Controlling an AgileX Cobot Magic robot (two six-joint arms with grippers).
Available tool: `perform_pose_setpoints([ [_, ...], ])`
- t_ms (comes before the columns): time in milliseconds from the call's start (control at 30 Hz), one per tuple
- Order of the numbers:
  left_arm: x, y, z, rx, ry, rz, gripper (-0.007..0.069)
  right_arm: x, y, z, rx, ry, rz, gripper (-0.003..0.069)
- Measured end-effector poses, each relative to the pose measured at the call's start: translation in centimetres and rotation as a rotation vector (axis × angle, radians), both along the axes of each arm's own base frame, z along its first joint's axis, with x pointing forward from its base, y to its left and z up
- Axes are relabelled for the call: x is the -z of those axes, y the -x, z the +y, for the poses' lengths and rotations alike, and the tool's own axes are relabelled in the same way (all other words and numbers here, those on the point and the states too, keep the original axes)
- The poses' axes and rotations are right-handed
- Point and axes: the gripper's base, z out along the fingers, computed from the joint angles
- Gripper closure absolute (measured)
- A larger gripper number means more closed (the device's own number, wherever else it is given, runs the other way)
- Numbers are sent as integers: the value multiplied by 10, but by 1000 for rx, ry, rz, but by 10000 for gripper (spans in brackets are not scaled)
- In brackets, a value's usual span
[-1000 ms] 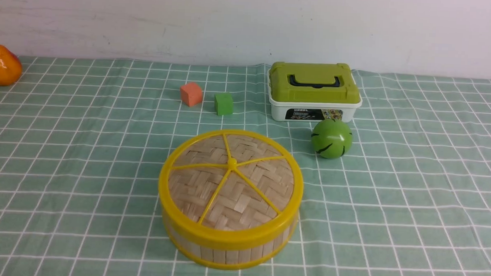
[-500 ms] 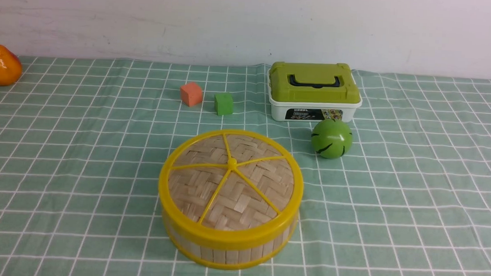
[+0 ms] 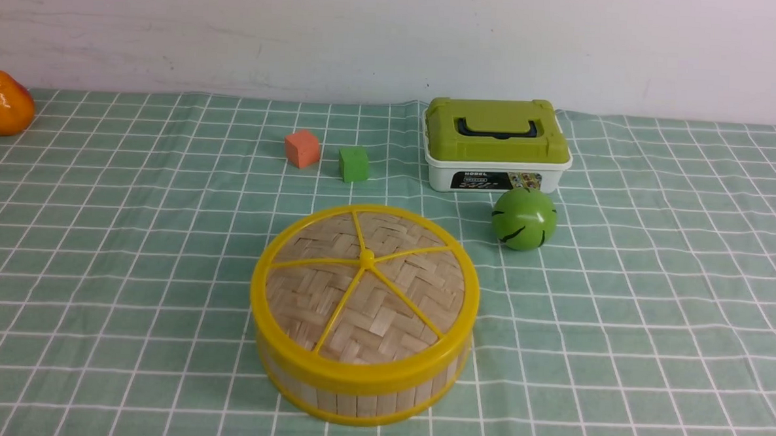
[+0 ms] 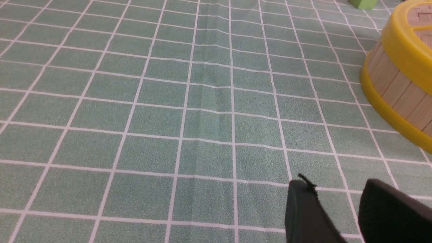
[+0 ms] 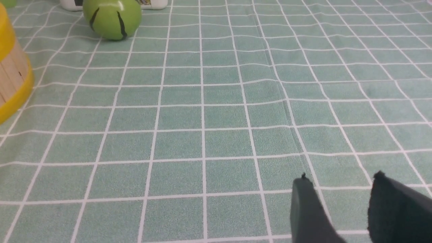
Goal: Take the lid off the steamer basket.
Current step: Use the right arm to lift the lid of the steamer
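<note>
The lid [image 3: 365, 286], a woven bamboo disc with a yellow rim and yellow spokes, sits closed on the steamer basket [image 3: 354, 393] at the front middle of the table. The basket's slat wall also shows in the left wrist view [image 4: 398, 84] and at the edge of the right wrist view [image 5: 11, 77]. Neither arm shows in the front view. My left gripper [image 4: 335, 189] is open and empty above bare cloth, well away from the basket. My right gripper [image 5: 341, 182] is open and empty above bare cloth on the basket's other side.
A green ball [image 3: 524, 219] lies behind and to the right of the basket, also in the right wrist view [image 5: 112, 17]. A white box with a green lid [image 3: 497, 144] stands further back. An orange cube [image 3: 302, 149], a green cube [image 3: 354, 163] and a pear [image 3: 1, 104] lie at the back.
</note>
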Motion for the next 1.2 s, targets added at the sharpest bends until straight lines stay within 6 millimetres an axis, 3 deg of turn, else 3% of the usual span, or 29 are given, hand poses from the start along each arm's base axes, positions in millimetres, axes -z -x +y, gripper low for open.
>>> perform_pose_setpoints([
  [600,0,0,0,0,0,0,386,0,0,0,2,-8,0,418],
  [767,0,0,0,0,0,0,386,0,0,6,20,-287,-5,418],
  [833,0,0,0,0,0,0,386,-1,0,10,40,-498,-4,418],
  [867,0,0,0,0,0,0,386,-2,0,15,62,-756,9,418],
  [933,0,0,0,0,0,0,386,-3,0,20,88,-1012,28,418],
  [1033,0,0,0,0,0,0,386,-3,0,22,99,-1113,38,418],
  [1200,0,0,0,0,0,0,386,-3,0,22,100,-1118,40,418],
])
